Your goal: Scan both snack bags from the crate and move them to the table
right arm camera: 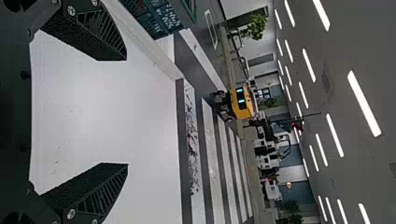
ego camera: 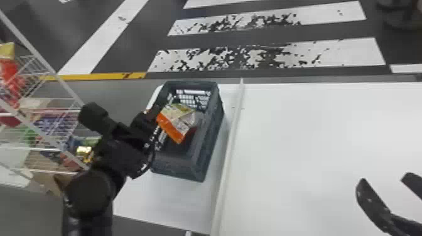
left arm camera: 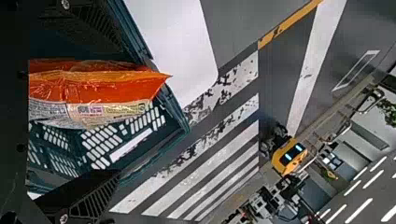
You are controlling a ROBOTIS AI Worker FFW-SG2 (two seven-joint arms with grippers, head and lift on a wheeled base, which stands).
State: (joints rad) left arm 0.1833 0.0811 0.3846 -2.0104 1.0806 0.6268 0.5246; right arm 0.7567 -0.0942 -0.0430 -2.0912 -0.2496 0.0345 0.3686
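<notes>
Far left, the wire rack looks near enough for the left elbow to bump if the arm swings wide. The left pincer is released, its fingers parted on either side of the orange snack bag, which leans inside the crate. A shallow pinch could let the slick wrapper slide out. A finger could also catch the crate's left wall on the lift and drag it off the small left surface, whose edge is close. Whether the dark red patch below is the second bag, I cannot tell.

Rightward, the crate's right wall and the raised strip could snag a bag carried low. Beyond, the broad right surface gives ample room for setting down, though the right pincer, released with fingers wide, takes up its near right part.
</notes>
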